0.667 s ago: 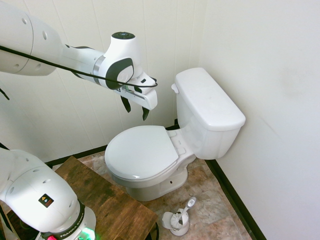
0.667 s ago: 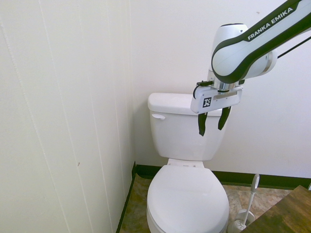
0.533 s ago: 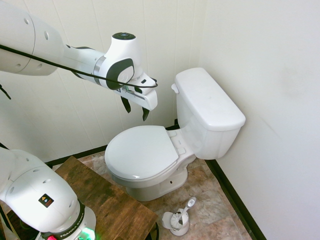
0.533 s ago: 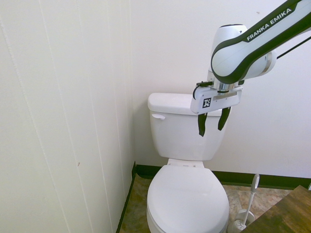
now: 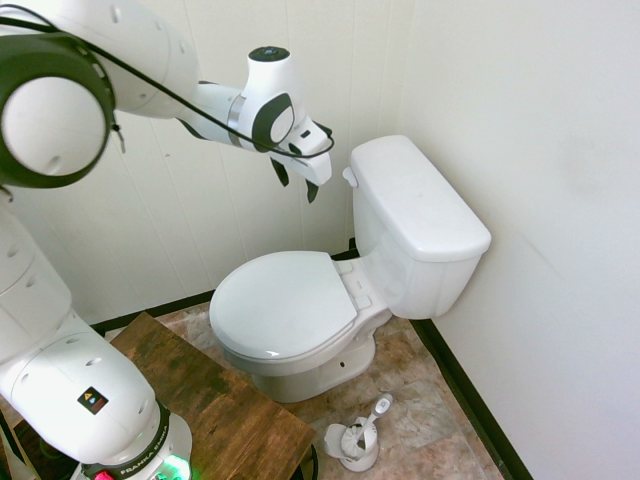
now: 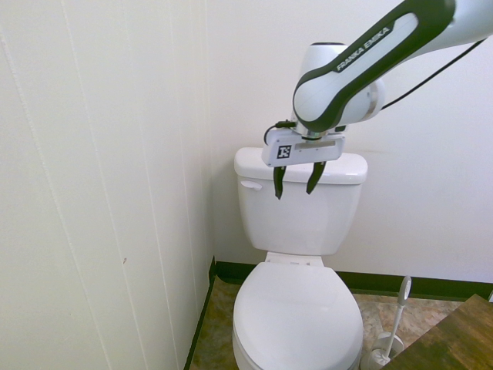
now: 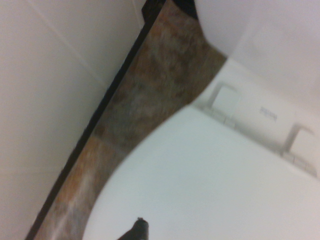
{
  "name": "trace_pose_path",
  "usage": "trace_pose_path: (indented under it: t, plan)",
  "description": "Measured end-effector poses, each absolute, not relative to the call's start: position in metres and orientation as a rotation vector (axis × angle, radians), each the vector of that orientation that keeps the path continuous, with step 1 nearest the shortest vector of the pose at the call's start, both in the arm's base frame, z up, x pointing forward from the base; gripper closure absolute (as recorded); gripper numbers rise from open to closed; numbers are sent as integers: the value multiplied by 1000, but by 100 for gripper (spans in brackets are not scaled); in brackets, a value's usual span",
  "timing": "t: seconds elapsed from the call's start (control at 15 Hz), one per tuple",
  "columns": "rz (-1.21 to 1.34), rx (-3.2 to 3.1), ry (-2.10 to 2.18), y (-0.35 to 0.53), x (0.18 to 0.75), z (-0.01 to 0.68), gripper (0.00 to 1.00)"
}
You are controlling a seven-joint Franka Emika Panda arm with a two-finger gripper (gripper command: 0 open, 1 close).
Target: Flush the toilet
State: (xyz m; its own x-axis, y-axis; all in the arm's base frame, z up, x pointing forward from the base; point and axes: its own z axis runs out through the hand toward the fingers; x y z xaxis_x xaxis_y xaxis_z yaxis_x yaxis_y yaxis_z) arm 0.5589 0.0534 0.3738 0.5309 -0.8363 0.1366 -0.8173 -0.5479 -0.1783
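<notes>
"White glossy ceramic toilet (image 5: 283, 308), oval lid down, beside a panelled wall (image 5: 230, 200). The gripper (image 5: 295, 188)?"

"Fingers apart, holding nothing, above the seat, short of the small white lever (image 5: 350, 177); air between."

"Which way does the bowl point?"

"Its long axis runs straight out from the boxy tank (image 6: 299, 204)."

Arm: one white Franka arm with dark trim, coming in from the left in the first exterior view and from the right in the second
Forearm: slants downward toward the wrist
Wrist: white with a dark cap on top, upright or nearly so
Gripper (image 6: 296, 194): white body, a little tilted in the second exterior view, hanging below the wrist
Fingers (image 6: 279, 182): two, dark, pointing down, spread apart
Between the fingers: nothing held
</notes>
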Motion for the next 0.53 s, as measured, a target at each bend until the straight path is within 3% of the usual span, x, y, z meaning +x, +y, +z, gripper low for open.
trace_pose_path:
  t: [0.2,0.27,0.53]
  plan:
    - [-396,-2596,1557,58,620,368,0]
    - [-407,-2578,1589,61,637,365,100]
    - [-421,-2540,1670,61,681,360,100]
